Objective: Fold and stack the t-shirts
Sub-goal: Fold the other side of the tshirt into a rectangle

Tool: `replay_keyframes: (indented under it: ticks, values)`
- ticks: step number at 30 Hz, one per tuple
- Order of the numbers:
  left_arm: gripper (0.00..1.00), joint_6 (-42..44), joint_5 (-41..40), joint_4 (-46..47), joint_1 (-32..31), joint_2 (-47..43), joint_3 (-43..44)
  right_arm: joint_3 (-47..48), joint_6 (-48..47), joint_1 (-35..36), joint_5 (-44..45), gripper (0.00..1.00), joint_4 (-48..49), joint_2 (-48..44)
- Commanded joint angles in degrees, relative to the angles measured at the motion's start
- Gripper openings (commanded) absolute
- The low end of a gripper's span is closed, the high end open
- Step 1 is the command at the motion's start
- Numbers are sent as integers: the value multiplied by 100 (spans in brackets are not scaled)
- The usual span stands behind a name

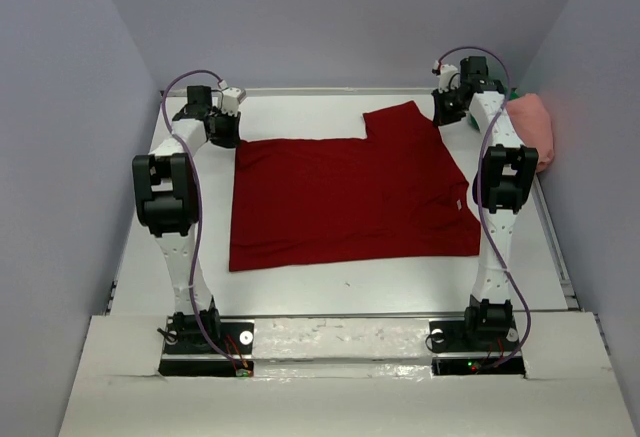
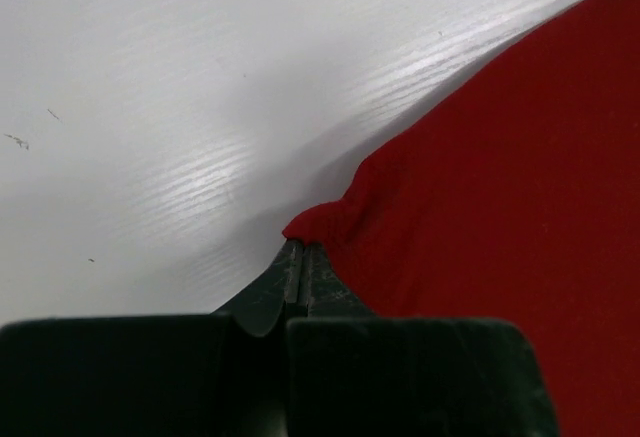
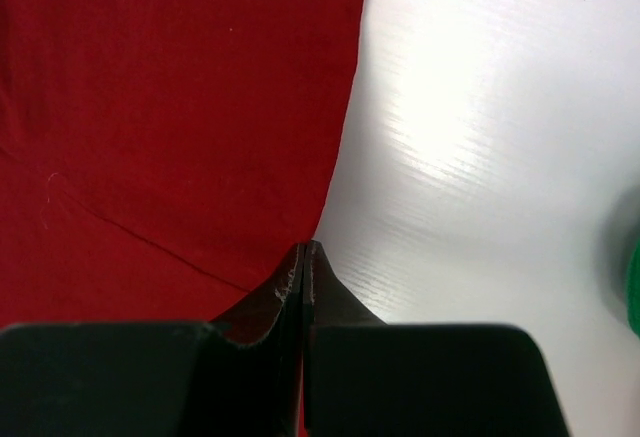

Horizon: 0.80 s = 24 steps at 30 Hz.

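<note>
While both arms are reaching toward the far end of a white table (image 1: 300, 292), a dark red t-shirt (image 1: 350, 197) is lying spread out flat between them, covering the middle of the surface. The left gripper (image 2: 300, 255) is pinching the shirt's far-left corner with its jaws pressed together, and the cloth is puckering into a small fold at the tips. The right gripper (image 3: 303, 252) is likewise clamping its jaws together on the shirt's edge at the far-right sleeve, where the hem is curving in to meet the tips. A salmon pink t-shirt (image 1: 532, 129) is sitting bunched at the table's far-right edge, just beyond the right arm. A green t-shirt (image 3: 632, 277) is showing only as a sliver beside it.
</note>
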Motion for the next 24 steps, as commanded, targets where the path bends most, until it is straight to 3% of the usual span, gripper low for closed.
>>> replay_keyframes:
  ticks: [1,24]
  values:
    - [0,150,17,-78,-2,-574,-116,-177,-132,37,46,0,208,-477]
    - [0,255,210,-122,209,-1040,-564,-880,-431,37,389,0,208,-1057]
